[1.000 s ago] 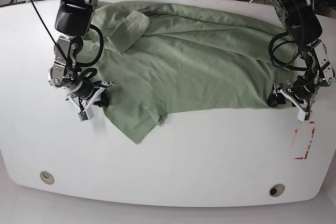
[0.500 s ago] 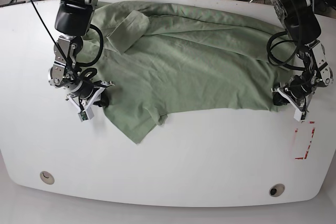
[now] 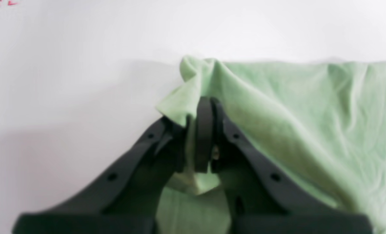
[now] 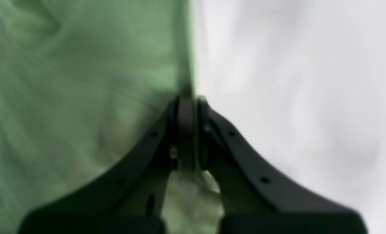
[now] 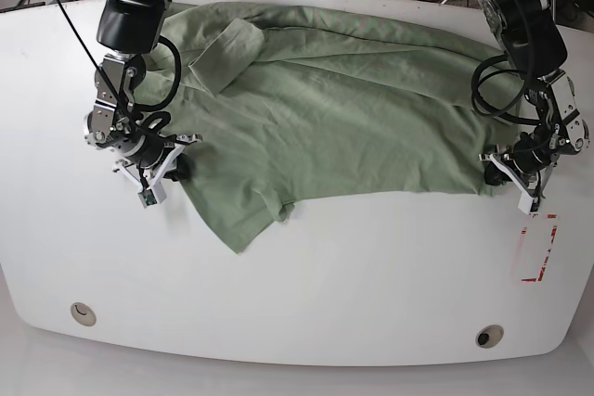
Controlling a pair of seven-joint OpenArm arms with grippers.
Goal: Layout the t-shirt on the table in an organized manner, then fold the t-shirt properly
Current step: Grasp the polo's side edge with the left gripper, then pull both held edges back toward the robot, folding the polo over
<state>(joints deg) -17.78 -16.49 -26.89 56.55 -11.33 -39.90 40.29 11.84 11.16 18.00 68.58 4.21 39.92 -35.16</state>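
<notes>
Gripping the sage-green polo shirt (image 5: 343,113) at its edge, the right gripper (image 5: 174,166) sits at the left of the base view, low over the white table (image 5: 306,285). Its wrist view shows the dark jaws pressed together on a thin edge of fabric, green cloth spreading away to one side of the fingers (image 4: 186,123) and bare tabletop to the other. From that pinch the shirt stretches across the table toward the other arm, crumpled rather than flat, with a folded sleeve (image 5: 227,53) lying up behind the right gripper and a pointed flap (image 5: 243,229) hanging toward the near edge just beside it. At the right of the base view, the left gripper (image 5: 497,172) is closed on the shirt's far corner; its wrist view shows a bunched tuft of cloth (image 3: 196,81) caught between the closed jaws and poking out past the fingertips. Red tape marks (image 5: 538,248) lie on the table just in front of the left gripper.
</notes>
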